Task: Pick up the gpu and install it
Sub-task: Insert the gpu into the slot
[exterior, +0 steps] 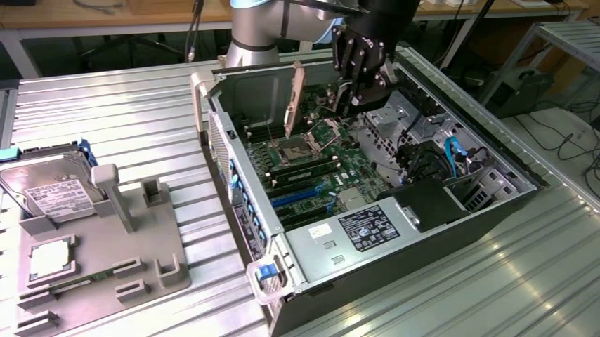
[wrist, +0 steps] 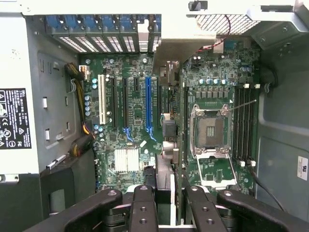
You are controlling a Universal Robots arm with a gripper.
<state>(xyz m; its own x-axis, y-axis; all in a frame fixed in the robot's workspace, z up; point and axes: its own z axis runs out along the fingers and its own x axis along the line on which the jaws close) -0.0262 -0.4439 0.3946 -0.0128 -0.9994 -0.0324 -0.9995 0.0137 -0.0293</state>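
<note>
One gpu (wrist: 164, 174) lifted; seating in a slot is judged outstanding.
One open computer case (exterior: 487, 161) is noted on the surface (exterior: 112, 112), beside one grey fixture (exterior: 140, 232) carrying one hard drive (exterior: 52, 189). The gpu is clamped edge-on in the partly closed end effector (wrist: 172, 212) above the motherboard (exterior: 319, 168). One CPU chip (exterior: 52, 256) lies on the fixture.

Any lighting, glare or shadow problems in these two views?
Exterior view: the ribbed table shines pale under bright light, while the case interior sits darker. Wrist view: the motherboard is evenly lit, no glare; the black tool reads dark.
</note>
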